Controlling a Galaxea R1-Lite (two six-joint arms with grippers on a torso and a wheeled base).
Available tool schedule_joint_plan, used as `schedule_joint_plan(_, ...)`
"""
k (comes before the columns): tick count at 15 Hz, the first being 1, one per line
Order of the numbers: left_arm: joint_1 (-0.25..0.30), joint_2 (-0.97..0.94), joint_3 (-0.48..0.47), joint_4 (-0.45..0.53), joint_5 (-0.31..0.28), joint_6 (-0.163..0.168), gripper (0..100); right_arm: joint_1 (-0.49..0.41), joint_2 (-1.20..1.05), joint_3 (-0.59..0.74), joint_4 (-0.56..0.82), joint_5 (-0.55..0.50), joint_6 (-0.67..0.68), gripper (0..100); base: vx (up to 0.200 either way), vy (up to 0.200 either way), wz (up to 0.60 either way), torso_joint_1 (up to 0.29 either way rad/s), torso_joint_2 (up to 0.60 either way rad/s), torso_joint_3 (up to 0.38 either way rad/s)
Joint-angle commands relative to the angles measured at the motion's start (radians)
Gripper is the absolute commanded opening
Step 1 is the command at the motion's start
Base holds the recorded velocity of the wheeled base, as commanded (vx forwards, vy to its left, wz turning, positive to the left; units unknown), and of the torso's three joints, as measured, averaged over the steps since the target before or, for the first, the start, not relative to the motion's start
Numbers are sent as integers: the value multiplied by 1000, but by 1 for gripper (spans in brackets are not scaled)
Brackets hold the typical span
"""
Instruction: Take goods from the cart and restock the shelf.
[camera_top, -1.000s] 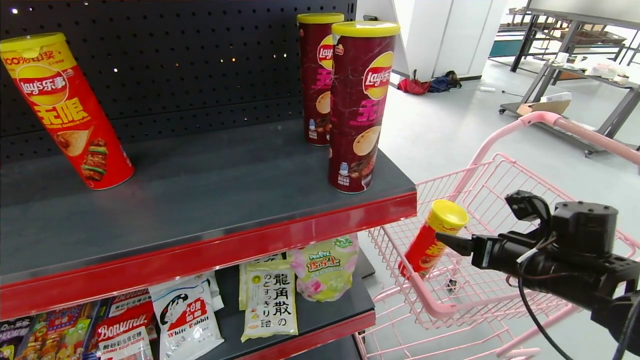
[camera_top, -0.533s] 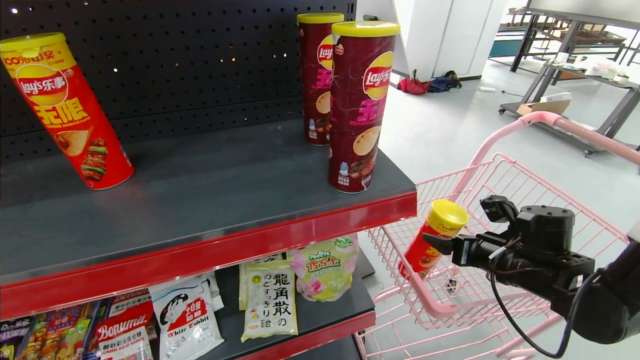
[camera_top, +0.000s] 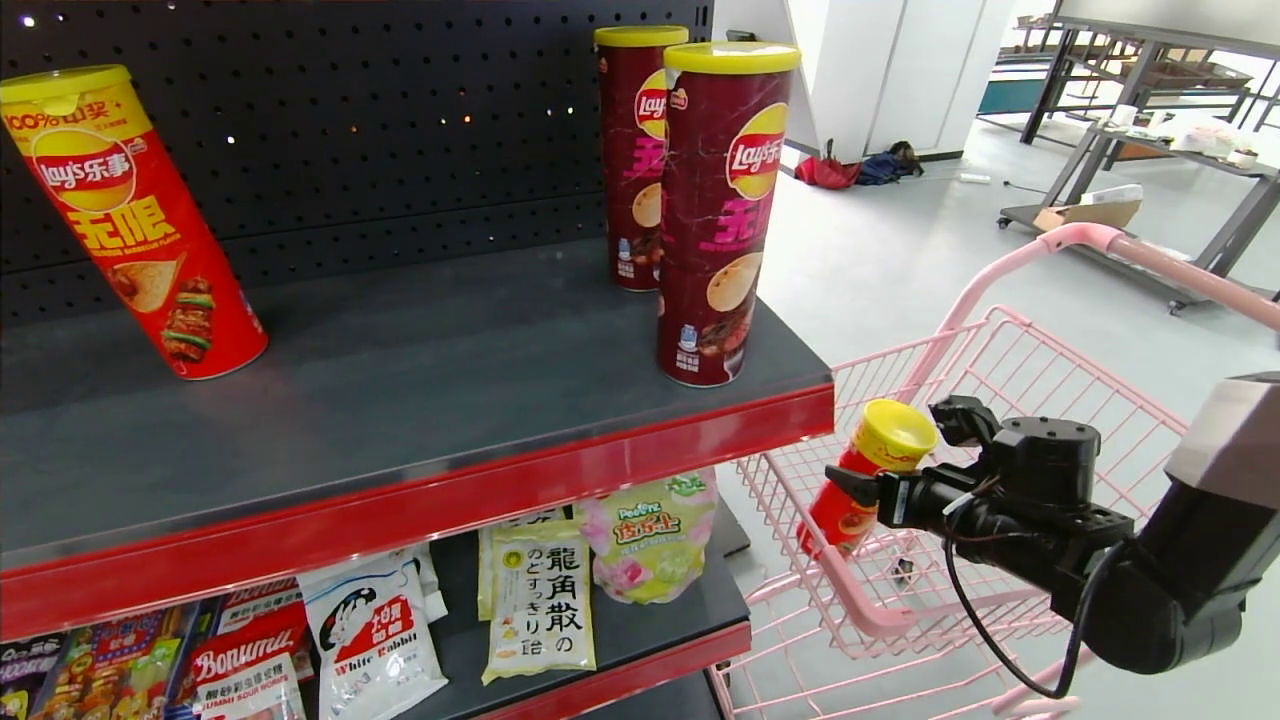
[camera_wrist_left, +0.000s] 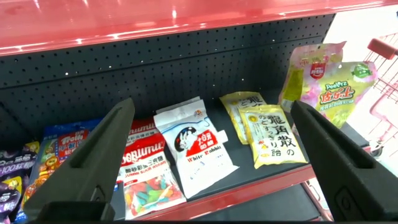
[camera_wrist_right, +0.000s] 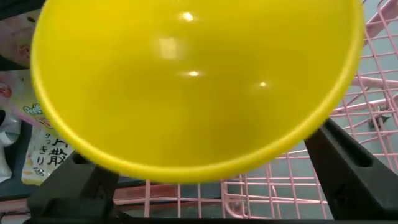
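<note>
The right gripper (camera_top: 885, 450) reaches into the pink cart (camera_top: 845, 590) with its jaws spread wide, one on each side of a red chip can (camera_top: 845, 510) with a yellow lid. The can leans against the end of the cart nearest the shelf; whether the jaws touch it cannot be made out. In the right wrist view the yellow lid sits close to the camera between the two dark fingers (camera_wrist_right: 348, 168). The left gripper (camera_wrist_left: 211, 109) is also wide open, holding nothing, and faces the lower shelf, where a white candy bag (camera_wrist_left: 196, 146) lies among other snack packets. On the grey upper shelf (camera_top: 450, 340), a matching red can (camera_top: 130, 220) stands at the left, and two maroon cans (camera_top: 720, 210) stand together at the right end.
</note>
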Motion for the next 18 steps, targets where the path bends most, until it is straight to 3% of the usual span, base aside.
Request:
schedule_joint_plan(1, 0, 1, 0, 1, 0, 0, 100, 0, 15, -17, -2, 1, -1, 100, 0, 0, 0, 0, 0, 0)
schedule_joint_plan(6, 0, 1, 0, 1, 0, 0, 100, 3, 38, -46, -4, 1, 2, 100, 0, 0, 0, 0, 0, 0)
schedule_joint_plan(7, 0, 1, 0, 0, 0, 0, 100, 3, 43, -52, -4, -1, 2, 0, 0, 0, 0, 0, 0, 0)
schedule_joint_plan(12, 0, 1, 0, 0, 0, 0, 100, 9, 73, -68, -19, -12, 7, 0, 0, 0, 0, 0, 0, 0)
schedule_joint_plan(15, 0, 1, 0, 1, 0, -1, 100, 6, 33, -71, -44, -68, -9, 0, 0, 0, 0, 0, 0, 0)
schedule_joint_plan(17, 0, 1, 0, 1, 0, -1, 100, -26, -146, -167, 110, -79, -91, 0, 0, 0, 0, 0, 0, 0)
schedule_joint_plan(18, 0, 1, 0, 1, 2, -3, 100, -49, -287, -255, 280, -81, -108, 0, 0, 0, 0, 0, 0, 0)
